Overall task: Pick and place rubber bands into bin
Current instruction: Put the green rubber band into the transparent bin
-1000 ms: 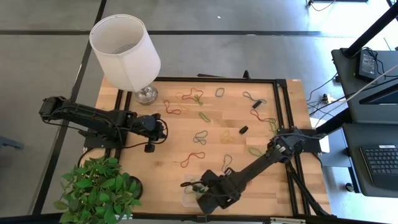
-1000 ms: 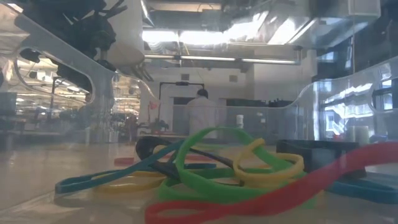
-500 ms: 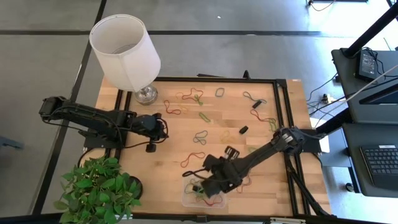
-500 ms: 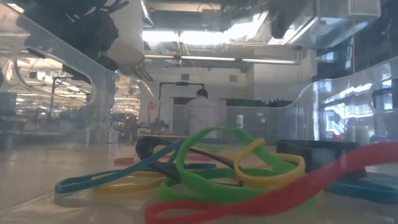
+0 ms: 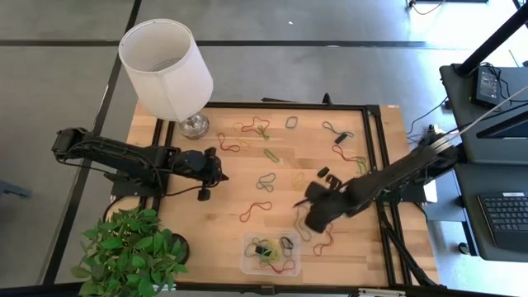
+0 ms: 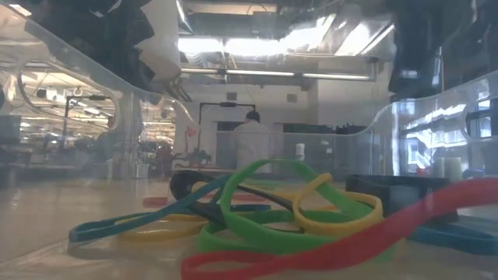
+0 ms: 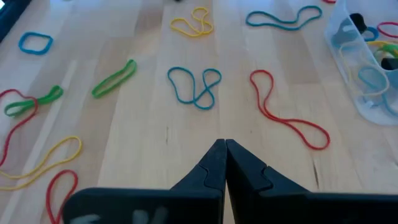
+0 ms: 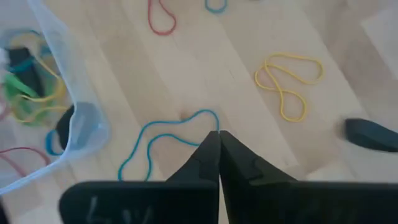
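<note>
Many coloured rubber bands lie loose on the wooden table (image 5: 231, 198), among them a blue one (image 7: 194, 84), a red one (image 7: 286, 113) and a yellow one (image 8: 289, 81). The clear bin (image 5: 245, 252) stands near the table's front edge with several bands (image 6: 272, 210) lying in it. My right gripper (image 8: 219, 134) hangs shut above the table, just right of and beyond the bin (image 8: 81, 134), over the end of a blue band (image 8: 165, 134). My left gripper (image 7: 224, 144) is shut above the table's left part, with nothing in it.
A white-shaded lamp (image 5: 167, 66) stands at the far left corner. A potted plant (image 5: 132, 252) fills the near left corner. A small black object (image 5: 322, 172) lies right of centre. A black frame (image 5: 375, 165) borders the table's right side.
My right gripper has swept from above the bin toward the table's right and far side, and now hangs over the end of a blue band beside the bin. The bands in the bin lie as before.
</note>
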Robot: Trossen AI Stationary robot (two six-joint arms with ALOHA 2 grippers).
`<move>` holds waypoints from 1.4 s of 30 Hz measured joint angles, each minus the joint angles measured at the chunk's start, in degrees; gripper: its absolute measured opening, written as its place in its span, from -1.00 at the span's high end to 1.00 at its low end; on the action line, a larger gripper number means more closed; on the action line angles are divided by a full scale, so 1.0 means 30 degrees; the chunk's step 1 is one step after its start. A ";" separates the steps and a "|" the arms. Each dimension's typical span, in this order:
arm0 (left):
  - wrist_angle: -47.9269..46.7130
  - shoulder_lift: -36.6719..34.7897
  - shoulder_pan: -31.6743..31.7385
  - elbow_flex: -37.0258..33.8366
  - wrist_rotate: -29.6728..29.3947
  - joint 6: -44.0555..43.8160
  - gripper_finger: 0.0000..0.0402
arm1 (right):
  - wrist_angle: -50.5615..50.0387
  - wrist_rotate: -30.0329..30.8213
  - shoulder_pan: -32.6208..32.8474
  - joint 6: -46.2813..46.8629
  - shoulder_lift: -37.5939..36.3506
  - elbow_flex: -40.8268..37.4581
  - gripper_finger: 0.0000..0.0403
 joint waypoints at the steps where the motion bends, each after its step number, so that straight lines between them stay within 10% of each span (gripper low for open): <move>1: -0.0007 0.0000 0.0000 0.0000 -0.0067 -0.0003 0.99 | 0.1059 -0.0218 -0.0162 -0.0222 -0.1046 -0.1185 0.98; 12: -0.1147 0.0486 -0.0105 0.1555 -0.1116 -0.1338 0.98 | 0.7647 -0.1231 -0.2142 -0.5171 -0.9522 -0.9885 0.96; 25: -0.4171 0.6549 0.1379 0.8218 -0.2685 0.1555 0.98 | 0.8091 -0.0838 -0.2576 -0.4184 -1.0654 -1.1650 0.93; 42: -0.8266 1.7157 0.5838 1.7363 0.4092 1.1622 0.62 | 1.0358 0.0264 -0.3215 -0.1647 -1.0632 -1.1650 0.93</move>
